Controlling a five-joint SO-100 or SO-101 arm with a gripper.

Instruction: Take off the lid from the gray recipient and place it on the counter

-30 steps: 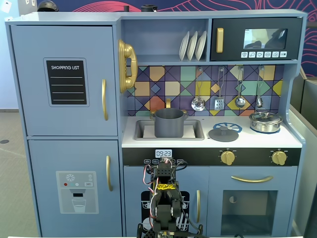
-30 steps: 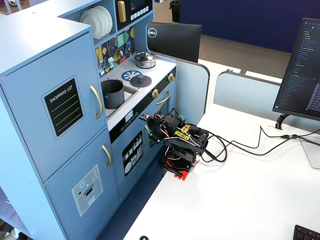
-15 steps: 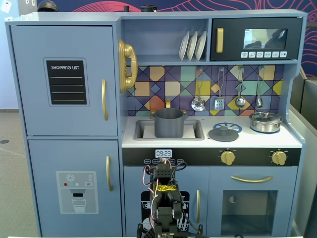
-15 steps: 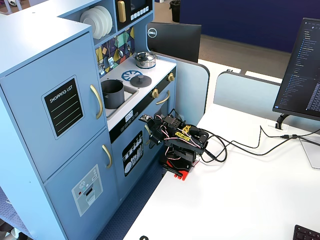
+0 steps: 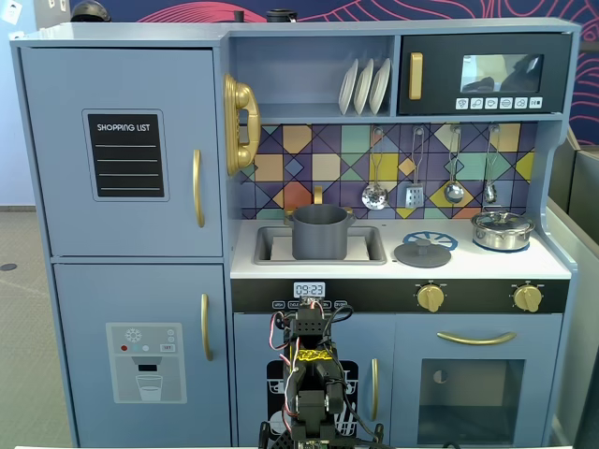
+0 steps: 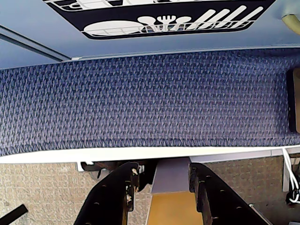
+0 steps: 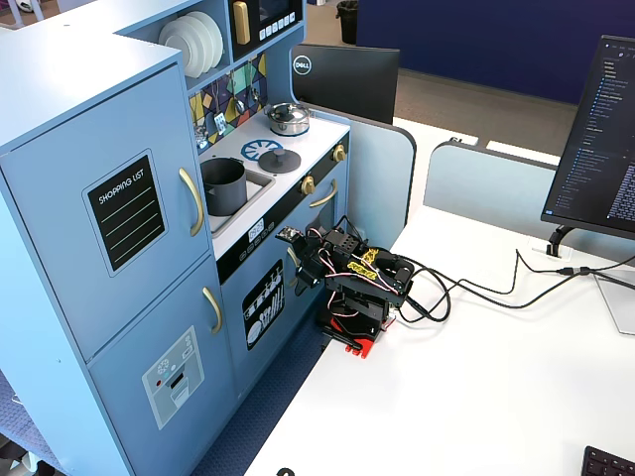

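The matte dark gray pot (image 5: 320, 231) stands uncovered in the sink recess, also seen in another fixed view (image 7: 224, 185). The dark gray lid (image 5: 422, 253) with its small knob lies flat on the white counter (image 5: 547, 268), partly over the blue-and-white burner mark (image 5: 438, 239). It also shows in a fixed view (image 7: 282, 157). My gripper (image 7: 296, 262) is folded in front of the kitchen's lower door, close to the counter's height. In the wrist view my gripper (image 6: 161, 177) points down at blue carpet, its jaws apart and holding nothing.
A shiny silver pot (image 5: 503, 229) with its own lid sits at the counter's right. Utensils (image 5: 374, 195) hang on the tiled back wall. The arm's base (image 7: 349, 332) is clamped on a white desk (image 7: 476, 397) with cables and a monitor (image 7: 595, 139).
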